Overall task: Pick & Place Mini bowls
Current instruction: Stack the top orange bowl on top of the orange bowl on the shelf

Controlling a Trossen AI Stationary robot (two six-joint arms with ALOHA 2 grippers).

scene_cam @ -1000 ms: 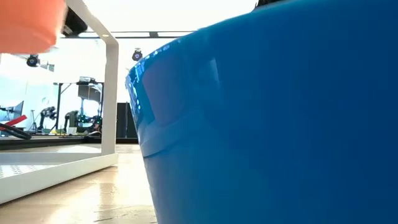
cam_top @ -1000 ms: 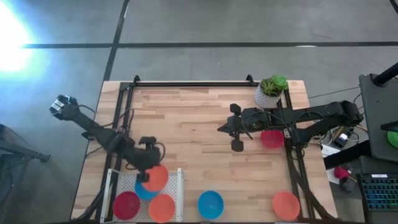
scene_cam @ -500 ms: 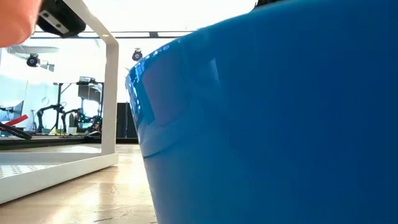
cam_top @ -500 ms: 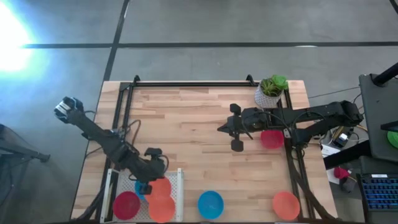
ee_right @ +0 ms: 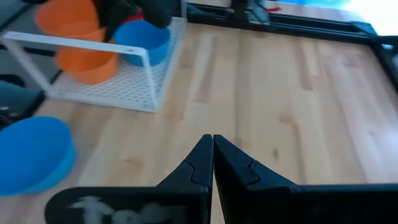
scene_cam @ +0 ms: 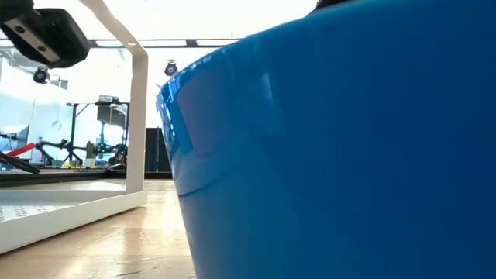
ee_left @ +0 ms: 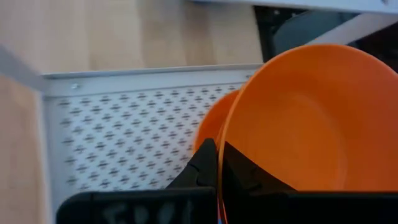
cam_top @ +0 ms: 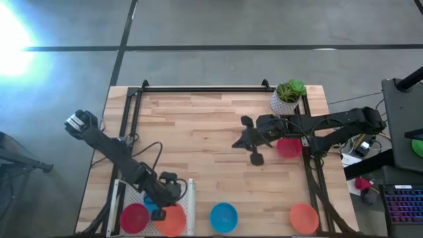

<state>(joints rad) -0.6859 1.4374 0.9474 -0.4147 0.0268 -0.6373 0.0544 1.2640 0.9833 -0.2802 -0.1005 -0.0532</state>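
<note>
My left pincer is pinched tight on the rim of an orange mini bowl, down over the white perforated rack at the near-left corner of the surface. In the left wrist view the held bowl stands on edge, the fingertips clamping its rim, with a second orange bowl just behind it on the rack's perforated floor. From above, the rack holds a red bowl, a blue bowl mostly hidden under my arm, and an orange bowl. The rack's rail and the surface's near edge leave tight room there.

My right pincer is fully closed on nothing, hovering over bare wood mid-surface with lots of open room around it. A red bowl lies beside that arm, and the white pot with a green plant stands at the far-right edge.

Loose on the near edge are a blue bowl and an orange bowl, well apart. That blue bowl fills the low view.

Compared with a second ago, the left arm has dropped toward the near edge, carrying the orange bowl lower into the rack. The right pincer has turned slightly, otherwise it is in the same spot.

Bowls are plain, glossy, solid colour, same size.
</note>
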